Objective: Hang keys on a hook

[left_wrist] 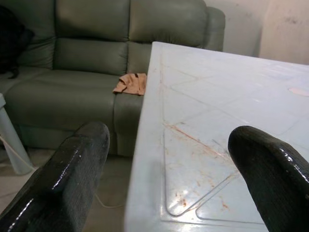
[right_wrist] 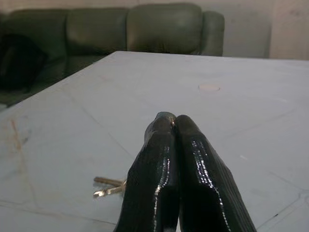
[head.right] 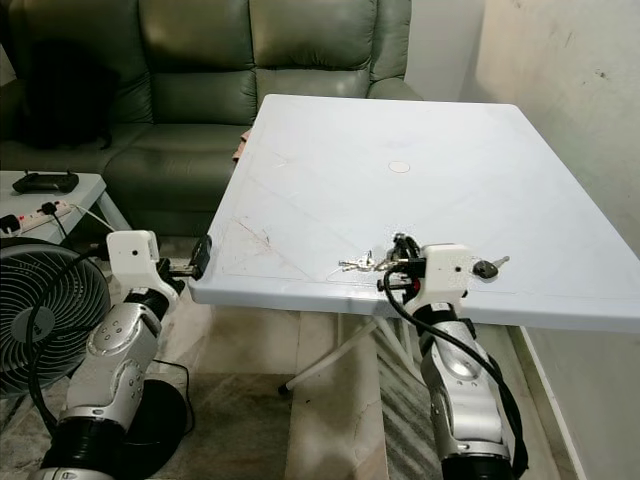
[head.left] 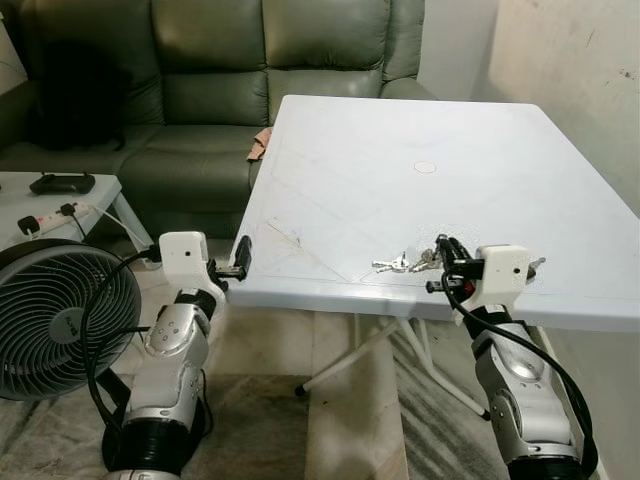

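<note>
My right gripper (head.left: 443, 262) sits just above the near edge of the white table (head.left: 420, 190), its two fingers (right_wrist: 164, 159) pressed flat together with nothing visible between them. The keys (head.left: 400, 264) lie on the tabletop near that same near edge, just beside my fingers on the side toward my left arm. In my right wrist view their silvery blades (right_wrist: 108, 187) poke out from behind the closed fingers, resting flat on the table. Whether the fingers touch the bunch I cannot tell. A dark key head (head.right: 487, 268) shows on the table on the other side of my right wrist.

My left gripper (head.left: 238, 258) hovers at the table's near left corner, fingers (left_wrist: 72, 169) spread wide apart and holding nothing, one on each side of the table's edge. Beyond the table stands a green sofa (head.left: 210, 80) with a small orange cloth (left_wrist: 131, 83) on its seat.
</note>
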